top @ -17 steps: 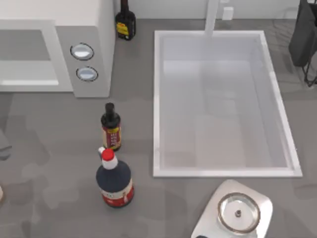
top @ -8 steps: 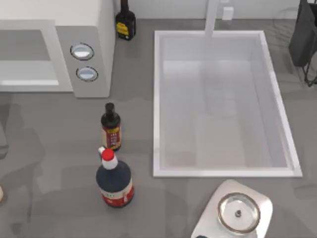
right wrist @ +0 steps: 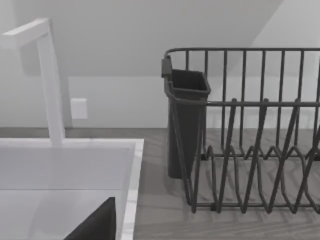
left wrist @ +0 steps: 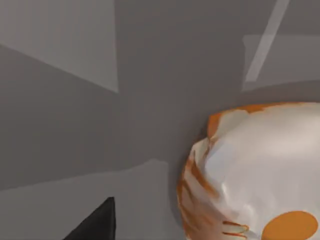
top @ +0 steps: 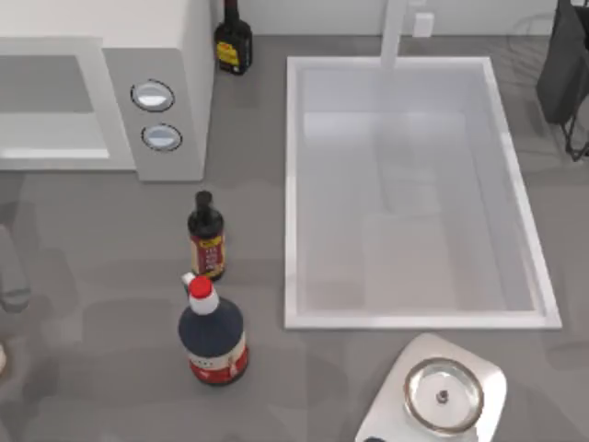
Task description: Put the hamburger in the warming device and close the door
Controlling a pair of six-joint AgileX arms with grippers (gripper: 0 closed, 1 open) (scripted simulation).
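The hamburger (left wrist: 255, 175), pale with orange-red patches, lies on the grey table very close to my left gripper (left wrist: 150, 231) in the left wrist view. The gripper is open, and one dark finger (left wrist: 97, 226) shows beside the hamburger without touching it. Beyond it is only the grey table with a thin light streak; the door does not show there, and I cannot tell how far it is swung. In the top view the white microwave (top: 166, 55) stands at the back left, and a grey part of my left arm (top: 11, 276) reaches in at the left edge. My right gripper (right wrist: 150, 231) hangs open by the sink.
Two dark sauce bottles (top: 206, 237) (top: 213, 333) stand in front of the microwave, and a third (top: 233, 41) beside it. The white sink basin (top: 293, 184) takes up the middle. A dark dish rack (right wrist: 250, 150) stands at the far right, and a scale with a metal dish (top: 444, 394) at the front.
The grey part of my left arm has come further into the top view at the left edge, and its shadows on the table have shifted. Nothing else has moved.
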